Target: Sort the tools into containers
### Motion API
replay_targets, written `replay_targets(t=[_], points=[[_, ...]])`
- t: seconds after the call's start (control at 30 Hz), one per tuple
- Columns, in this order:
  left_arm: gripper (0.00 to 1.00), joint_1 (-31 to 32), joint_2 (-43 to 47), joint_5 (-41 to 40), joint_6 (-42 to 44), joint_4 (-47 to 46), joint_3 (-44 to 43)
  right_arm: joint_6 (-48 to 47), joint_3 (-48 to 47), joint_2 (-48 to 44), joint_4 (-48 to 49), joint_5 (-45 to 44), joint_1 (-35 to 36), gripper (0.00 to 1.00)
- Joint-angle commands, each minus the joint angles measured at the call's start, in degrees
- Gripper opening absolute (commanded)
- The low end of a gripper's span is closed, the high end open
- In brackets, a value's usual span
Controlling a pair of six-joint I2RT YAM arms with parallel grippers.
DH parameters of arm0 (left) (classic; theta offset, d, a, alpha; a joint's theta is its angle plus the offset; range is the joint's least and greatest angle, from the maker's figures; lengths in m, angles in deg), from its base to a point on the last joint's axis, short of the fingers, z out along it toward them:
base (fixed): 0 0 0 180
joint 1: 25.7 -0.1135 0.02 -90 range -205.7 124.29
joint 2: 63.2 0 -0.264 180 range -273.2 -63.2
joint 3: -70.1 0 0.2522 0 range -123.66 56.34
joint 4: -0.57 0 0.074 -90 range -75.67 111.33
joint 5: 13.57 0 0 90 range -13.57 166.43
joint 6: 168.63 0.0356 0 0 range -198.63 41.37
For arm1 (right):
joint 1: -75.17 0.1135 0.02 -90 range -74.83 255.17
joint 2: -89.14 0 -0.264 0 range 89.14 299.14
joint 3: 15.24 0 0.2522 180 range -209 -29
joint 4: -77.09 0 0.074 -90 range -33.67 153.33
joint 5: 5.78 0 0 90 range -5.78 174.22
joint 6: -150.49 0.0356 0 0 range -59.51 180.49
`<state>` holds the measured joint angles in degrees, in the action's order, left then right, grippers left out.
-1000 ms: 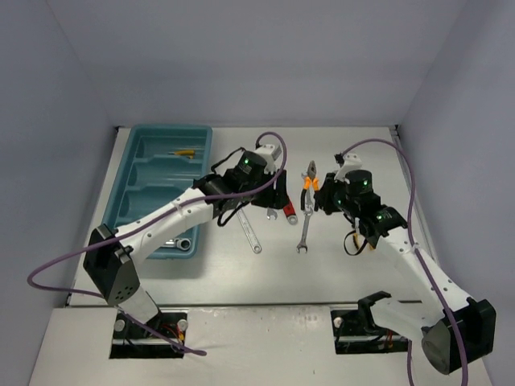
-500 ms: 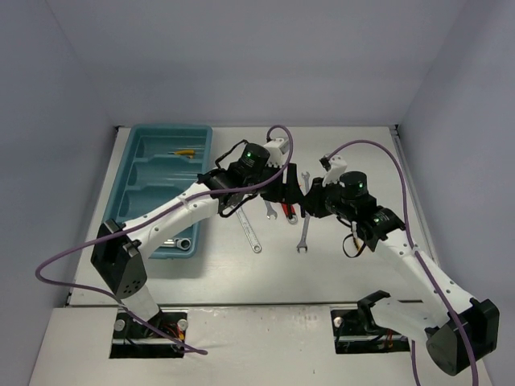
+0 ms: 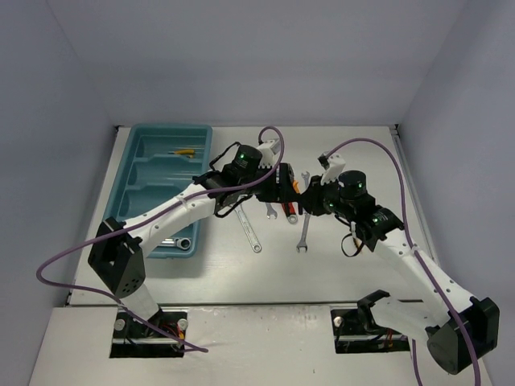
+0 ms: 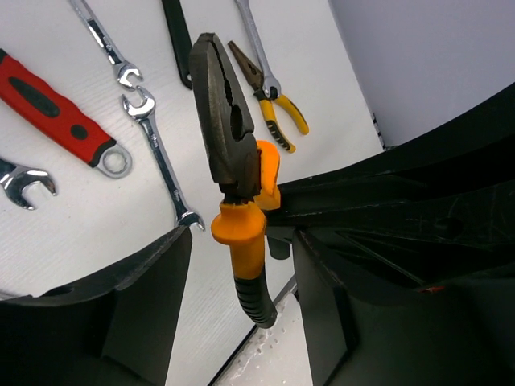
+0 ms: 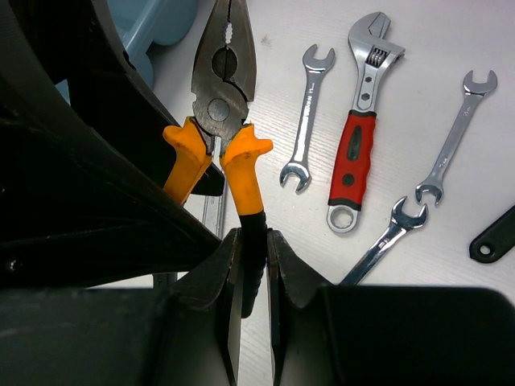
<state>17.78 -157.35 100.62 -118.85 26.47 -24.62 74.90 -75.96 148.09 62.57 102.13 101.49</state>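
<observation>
Above the middle of the table, well right of the teal tray (image 3: 145, 201), what looks like a handover of the orange-handled pliers (image 5: 224, 104): right gripper (image 5: 253, 265) clamped tight on the black end of one handle, left gripper (image 4: 240, 245) spread wide around the handles and gripping nothing. Next, probably: closing the left on a handle before easing the right off, then carrying leftward to one of the four compartments (image 3: 161, 173), clear of the wrenches (image 5: 306, 121) below. No brand, label or lettering legible on any tool.
</observation>
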Motion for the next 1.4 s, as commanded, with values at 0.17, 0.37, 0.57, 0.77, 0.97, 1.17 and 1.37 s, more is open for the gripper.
replay_targets(t=[0.17,0.37,0.57,0.77,0.97,1.17,1.37], points=[[0.39,-1.0,3.6,-0.4,-6.7,-18.1,3.1,1.1,-1.2,-0.1,7.5,4.9,2.4,0.00],[0.10,-1.0,3.9,-0.2,-6.7,-18.1,3.7,1.5,-0.7,0.0,8.0,4.7,2.4,0.00],[0.00,-1.5,5.5,-0.3,-6.0,-18.1,5.1,1.3,-0.6,-0.1,8.0,4.0,2.4,0.07],[0.00,-4.7,7.7,-0.3,-5.9,-18.8,6.6,0.6,-2.0,-1.2,7.7,1.1,2.3,0.72],[0.00,-12.4,9.5,0.0,-5.8,-19.0,6.2,0.8,-3.6,-3.5,5.6,-5.3,1.9,0.79],[0.00,-24.7,9.1,-2.2,-6.0,-19.0,4.8,1.1,-4.1,-5.7,0.9,-17.7,1.0,0.81],[0.00,-37.4,3.7,-10.2,-10.1,-19.9,2.2,1.8,-3.6,-5.7,-3.8,-19.3,-0.6,0.80]])
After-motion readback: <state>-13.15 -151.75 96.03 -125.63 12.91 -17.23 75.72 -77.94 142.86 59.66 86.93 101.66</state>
